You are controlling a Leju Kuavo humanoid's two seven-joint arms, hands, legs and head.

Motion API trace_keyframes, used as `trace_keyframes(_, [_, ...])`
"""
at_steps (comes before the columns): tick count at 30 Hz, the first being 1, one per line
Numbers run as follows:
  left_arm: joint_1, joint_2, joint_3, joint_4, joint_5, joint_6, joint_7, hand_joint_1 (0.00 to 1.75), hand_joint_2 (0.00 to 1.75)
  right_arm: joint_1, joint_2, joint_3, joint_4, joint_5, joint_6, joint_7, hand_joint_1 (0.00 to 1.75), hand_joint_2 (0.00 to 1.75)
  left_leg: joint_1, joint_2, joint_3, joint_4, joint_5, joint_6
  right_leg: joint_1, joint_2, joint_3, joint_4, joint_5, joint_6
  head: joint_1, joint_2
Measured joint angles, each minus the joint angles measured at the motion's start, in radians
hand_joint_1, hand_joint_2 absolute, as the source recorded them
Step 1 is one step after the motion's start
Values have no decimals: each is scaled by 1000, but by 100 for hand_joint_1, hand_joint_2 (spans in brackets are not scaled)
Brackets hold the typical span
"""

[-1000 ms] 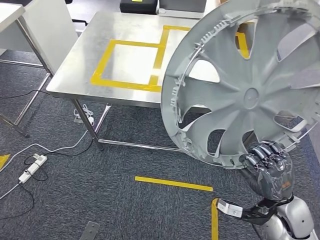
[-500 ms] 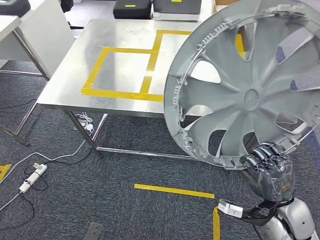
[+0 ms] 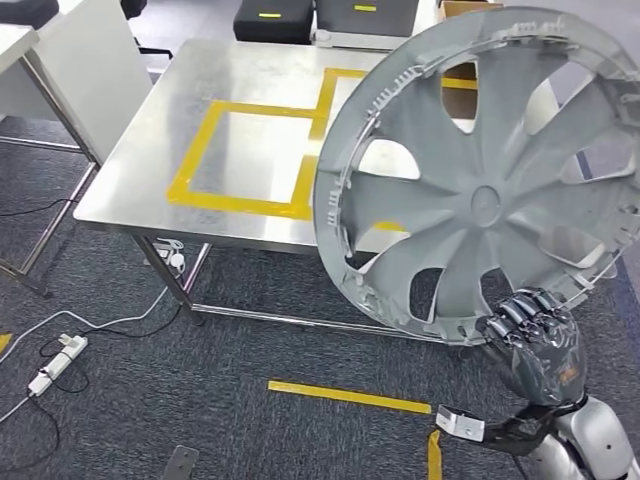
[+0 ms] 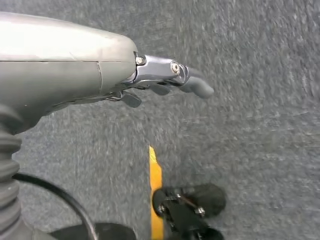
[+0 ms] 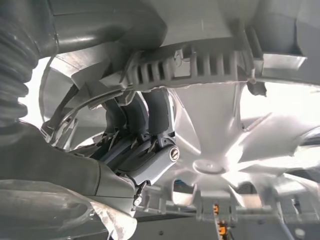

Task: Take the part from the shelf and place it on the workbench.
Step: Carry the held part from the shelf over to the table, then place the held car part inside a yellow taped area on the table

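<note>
While the right robot hand (image 3: 537,345) grips the large grey plastic spoked wheel cover (image 3: 483,180) by its rim at five o'clock, upright in the air, the steel table (image 3: 151,170) with yellow-taped squares lies ahead at eleven o'clock; placing remains. The left robot hand (image 4: 162,80) hangs empty, fingers loosely extended.

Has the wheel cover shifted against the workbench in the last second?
Yes. The wheel cover, held by the right robot hand, now overlaps more of the yellow tape squares on the workbench, having drifted leftward; the camera shifted too.
</note>
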Motion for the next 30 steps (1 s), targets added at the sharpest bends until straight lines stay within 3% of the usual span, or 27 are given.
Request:
trace_keyframes(2, [1, -1, -1, 0, 1, -1, 0, 0, 175, 3, -3, 2, 0, 0, 0, -2, 175, 175, 0, 0, 12, 0, -14, 0, 0, 0, -85, 106, -31, 6, 0, 0])
trace_keyframes(3, [2, -2, -2, 0, 1, -1, 0, 0, 175, 5, -4, 2, 0, 0, 0, -3, 175, 175, 1, 0, 21, 0, -22, -1, -1, 0, -111, 121, -27, 9, 0, 0])
trace_keyframes(4, [3, -2, -2, 0, 2, -1, 0, 0, 175, 6, -4, 2, 0, 1, 0, -4, 175, 175, 3, 0, 34, 0, -31, -4, -2, -1, -121, 102, -3, 13, 0, 0])
trace_keyframes(6, [3, -2, -2, 0, 2, -1, 0, 0, 175, 7, -5, 3, 0, 2, 0, -4, 175, 175, 6, 0, 61, 0, -53, -12, -7, -3, -101, -7, 92, 22, 1, 0])
trace_keyframes(7, [2, -1, -2, 1, 2, -1, 0, 0, 175, 6, -6, 3, 2, 2, 0, -4, 175, 175, 7, 0, 72, 2, -64, -18, -6, -5, -90, -60, 124, 23, 2, 0])
trace_keyframes(8, [0, 0, -2, 1, 2, -1, 0, 0, 175, 5, -8, 4, 3, 3, 0, -3, 175, 175, 6, -1, 77, 3, -73, -25, -5, -6, -80, -95, 146, 16, 2, 0])
trace_keyframes(11, [-4, 1, -3, 2, 3, -1, 0, 0, 175, 4, -17, 7, 3, 2, 0, 0, 175, 175, 6, 0, 83, 9, -85, -39, 1, -4, -69, -109, 146, -18, 3, 0])
trace_keyframes(12, [-5, 1, -3, 2, 3, -1, 0, 0, 175, 4, -19, 7, 3, 2, 0, 1, 175, 175, 6, 1, 77, 28, -81, -43, 0, -3, -63, -110, 144, -25, 3, 0])
trace_keyframes(14, [-8, 1, -3, 2, 3, -1, -1, 0, 175, 2, -24, 7, 2, 1, 0, 2, 175, 175, 8, 2, 25, 121, -81, -53, -1, -2, -45, -114, 134, -37, 3, 0])
trace_keyframes(17, [-9, 0, -4, 2, 6, -1, -3, 0, 175, -1, -30, 9, 2, 0, 0, 7, 175, 175, 10, 3, -98, 292, -142, -59, 2, -1, -18, -116, 112, -46, 3, 0])
trace_keyframes(18, [-8, 0, -4, 2, 7, 0, -4, 0, 175, -1, -32, 10, 2, 0, 0, 9, 175, 175, 9, 3, -123, 309, -154, -56, 4, 0, -8, -117, 104, -46, 3, 0])
trace_keyframes(19, [-8, 0, -4, 2, 9, 0, -4, 0, 175, -1, -33, 11, 2, 0, 0, 10, 175, 175, 7, 3, -134, 297, -145, -50, 6, 2, 3, -117, 96, -47, 3, 0])
trace_keyframes(20, [-8, 0, -4, 2, 11, 1, -5, 0, 175, -2, -35, 13, 2, 0, 0, 10, 175, 175, 2, 3, -130, 254, -112, -41, 8, 3, 15, -118, 88, -47, 3, 0])
trace_keyframes(22, [-8, 4, -4, 2, 12, 1, -5, 0, 175, -4, -36, 16, 3, 0, 0, 11, 175, 175, -15, 3, -102, 129, -14, -13, 11, 4, 34, -119, 73, -45, 3, 0])
trace_keyframes(24, [-9, 8, -4, 2, 13, 2, -6, 0, 175, -6, -37, 19, 3, -1, 0, 11, 175, 175, -28, 4, -80, 49, 31, 7, 12, 4, 44, -126, 62, -37, 4, 0])
trace_keyframes(28, [-10, 8, -5, 2, 13, 3, -7, 0, 175, -12, -41, 22, 4, -1, 0, 12, 175, 175, -25, 3, -40, 3, 33, 17, 11, 2, 53, -105, 62, -9, 5, 0])
trace_keyframes(30, [-12, 7, -5, 2, 13, 3, -8, 0, 175, -18, -45, 23, 4, -1, 0, 13, 175, 175, -18, 2, -22, -8, 31, 18, 9, 2, 8, -30, 30, -1, 8, 0])
